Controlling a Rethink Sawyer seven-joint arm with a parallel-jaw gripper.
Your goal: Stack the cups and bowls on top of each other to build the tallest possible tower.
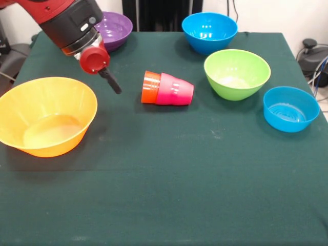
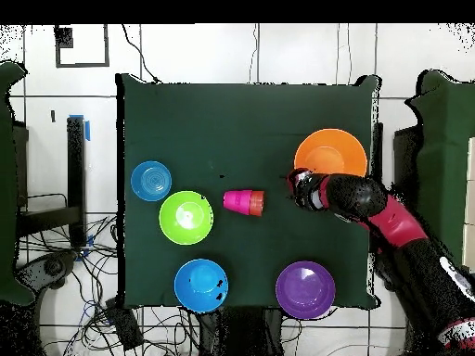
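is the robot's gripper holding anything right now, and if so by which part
Nothing is held. The gripper hangs empty above the cloth between the orange-yellow bowl and the nested cups.

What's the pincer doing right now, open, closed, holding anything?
Pincer: cannot be told whether open or closed; it holds nothing visible, hanging above the table between the orange-yellow bowl and the nested cups lying on their side.

Matt dark green cloth covers the table (image 1: 169, 179), faintly scuffed near its middle. The bowls (image 1: 237, 73) and cups (image 1: 168, 88) look like smooth glossy plastic. The arm's (image 1: 69, 18) shell is glossy red and black.
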